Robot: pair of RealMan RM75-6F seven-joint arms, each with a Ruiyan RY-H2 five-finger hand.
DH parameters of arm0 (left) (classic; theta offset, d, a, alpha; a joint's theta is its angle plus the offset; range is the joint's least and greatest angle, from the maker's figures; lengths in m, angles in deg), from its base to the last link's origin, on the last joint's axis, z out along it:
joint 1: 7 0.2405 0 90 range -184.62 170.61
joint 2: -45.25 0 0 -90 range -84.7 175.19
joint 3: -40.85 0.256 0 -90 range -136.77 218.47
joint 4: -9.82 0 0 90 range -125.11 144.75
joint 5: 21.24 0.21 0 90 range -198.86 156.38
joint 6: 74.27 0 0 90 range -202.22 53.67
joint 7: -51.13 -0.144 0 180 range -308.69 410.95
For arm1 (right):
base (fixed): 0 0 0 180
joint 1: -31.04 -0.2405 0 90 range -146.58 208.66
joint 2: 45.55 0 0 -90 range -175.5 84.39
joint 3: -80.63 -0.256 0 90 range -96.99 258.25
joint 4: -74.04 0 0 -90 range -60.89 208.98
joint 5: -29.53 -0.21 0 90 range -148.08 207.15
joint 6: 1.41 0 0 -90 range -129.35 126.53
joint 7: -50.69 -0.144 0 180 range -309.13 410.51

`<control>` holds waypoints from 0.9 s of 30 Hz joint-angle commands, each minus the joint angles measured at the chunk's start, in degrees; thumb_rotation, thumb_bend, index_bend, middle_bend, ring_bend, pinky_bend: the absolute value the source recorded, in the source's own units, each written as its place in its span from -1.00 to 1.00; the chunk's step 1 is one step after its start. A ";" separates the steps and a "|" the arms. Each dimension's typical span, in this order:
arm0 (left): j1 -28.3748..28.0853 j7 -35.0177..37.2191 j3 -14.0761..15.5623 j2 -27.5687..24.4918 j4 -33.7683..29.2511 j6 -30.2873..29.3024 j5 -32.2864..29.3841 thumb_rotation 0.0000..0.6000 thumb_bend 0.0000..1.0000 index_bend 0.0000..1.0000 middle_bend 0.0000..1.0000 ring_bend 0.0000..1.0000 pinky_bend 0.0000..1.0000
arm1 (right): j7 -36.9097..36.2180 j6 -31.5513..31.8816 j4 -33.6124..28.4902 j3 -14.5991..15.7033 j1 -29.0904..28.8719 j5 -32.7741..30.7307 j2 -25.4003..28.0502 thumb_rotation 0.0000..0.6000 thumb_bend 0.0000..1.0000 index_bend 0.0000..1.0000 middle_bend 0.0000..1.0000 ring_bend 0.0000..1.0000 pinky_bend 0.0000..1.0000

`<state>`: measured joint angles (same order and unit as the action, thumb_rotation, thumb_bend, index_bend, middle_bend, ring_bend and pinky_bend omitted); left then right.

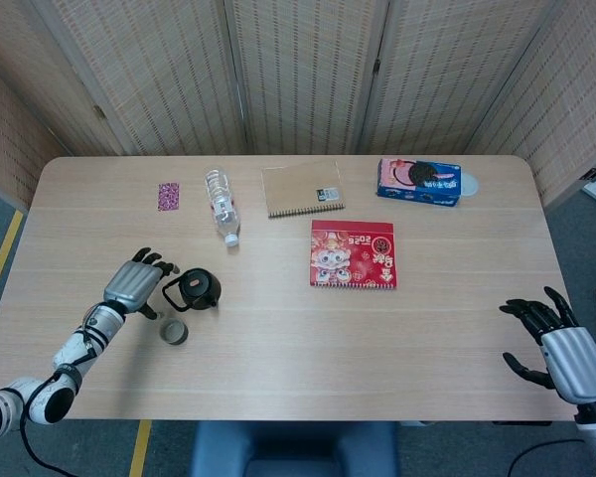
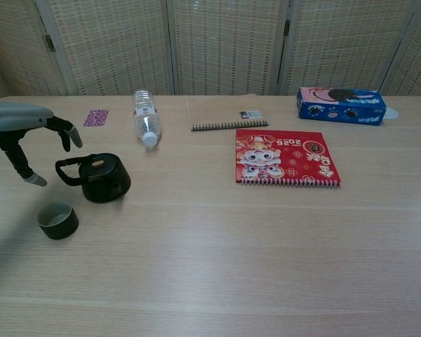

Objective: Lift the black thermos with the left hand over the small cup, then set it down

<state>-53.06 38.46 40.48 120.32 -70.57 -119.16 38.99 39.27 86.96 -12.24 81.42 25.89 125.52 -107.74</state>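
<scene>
From the head view I've got the black thermos (image 1: 199,289) sitting upright on the table (image 1: 278,338), just above the small cup (image 1: 174,332), with my left hand (image 1: 136,283) right beside its handle, fingers spread and holding nothing. My right hand (image 1: 556,343) hangs loose and empty at the near right edge. Chest view shows the same deal: left hand (image 2: 21,133) slack and clear of the thermos (image 2: 102,178), cup (image 2: 57,220) just in front.

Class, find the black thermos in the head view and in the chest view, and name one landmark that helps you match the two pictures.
Head view: black thermos at left of the table, just right of the left hand.
Chest view: thermos at left, above-right of the small cup.
Shared landmark: the lying water bottle beyond it.
</scene>
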 commanded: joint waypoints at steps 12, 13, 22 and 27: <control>-2.09 -1.32 -3.95 7.25 8.94 2.92 -2.83 1.00 -0.67 -0.49 -0.35 -0.71 -1.00 | -0.80 -0.01 0.84 0.07 0.35 -0.62 -0.13 1.00 -0.45 -0.54 -0.48 -0.56 -0.93; -2.26 -1.29 -4.28 7.58 9.51 3.05 -3.10 1.00 -0.67 -0.49 -0.35 -0.71 -1.00 | -0.84 0.02 0.90 0.07 0.38 -0.64 -0.13 1.00 -0.45 -0.54 -0.48 -0.56 -0.93; -2.83 -2.13 -5.74 9.24 13.05 4.22 -5.85 1.00 -0.67 -0.49 -0.35 -0.71 -1.00 | -1.10 0.38 1.14 0.03 0.62 -0.69 -0.03 1.00 -0.45 -0.54 -0.48 -0.56 -0.93; -1.11 -0.88 -4.26 5.36 8.22 3.78 -2.61 1.00 -0.67 -0.49 -0.35 -0.71 -1.00 | -1.08 0.72 1.13 -0.04 0.82 -0.76 0.19 1.00 -0.45 -0.54 -0.48 -0.56 -0.93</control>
<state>-55.09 36.77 35.41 127.76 -59.75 -115.16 34.55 38.18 87.69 -11.11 81.38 26.70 124.78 -107.56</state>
